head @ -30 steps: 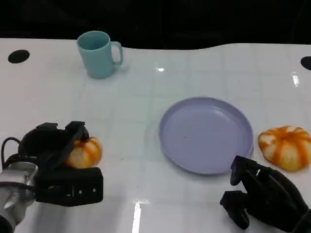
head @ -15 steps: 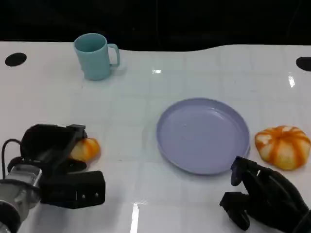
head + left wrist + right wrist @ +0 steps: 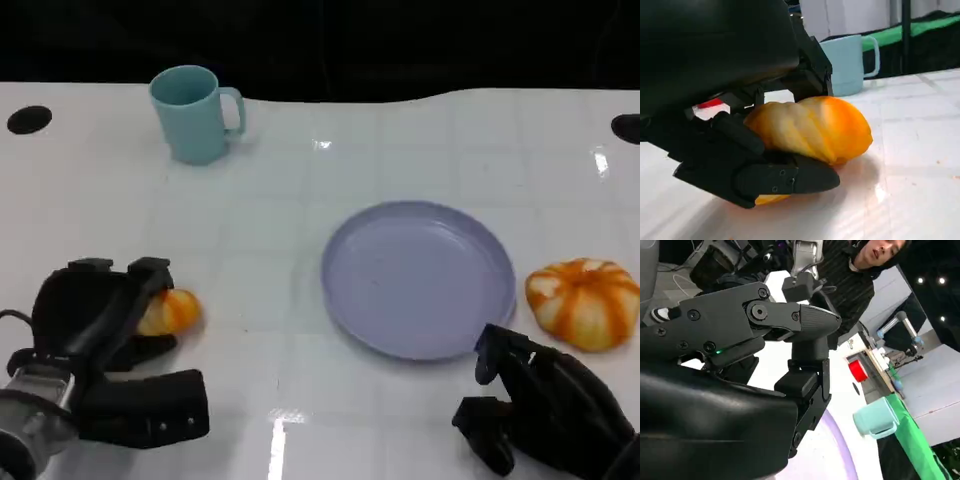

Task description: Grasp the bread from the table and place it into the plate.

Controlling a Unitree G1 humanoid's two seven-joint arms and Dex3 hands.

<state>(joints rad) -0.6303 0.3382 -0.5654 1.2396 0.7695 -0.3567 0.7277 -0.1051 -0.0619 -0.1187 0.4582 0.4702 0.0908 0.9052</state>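
Observation:
A small orange bread roll (image 3: 170,311) lies on the white table at the left, and my left hand (image 3: 95,320) grips it. In the left wrist view the fingers (image 3: 805,65) press on top of the bread roll (image 3: 810,127) and the thumb lies under its near side, while it still touches the table. The lavender plate (image 3: 420,280) sits in the middle with nothing on it. My right hand (image 3: 545,410) rests at the plate's near right edge, fingers curled in and holding nothing. The right wrist view shows the right hand (image 3: 740,365) beside the plate's rim (image 3: 837,450).
A larger orange-and-white striped bun (image 3: 585,302) lies right of the plate. A teal cup (image 3: 193,112) stands at the far left, seen behind the bread in the left wrist view as the cup (image 3: 850,62). A person (image 3: 850,270) shows in the right wrist view.
My left hand has closed further around the bread, and the bread has stayed in about the same place. The right hand has not moved. The camera shifted a little.

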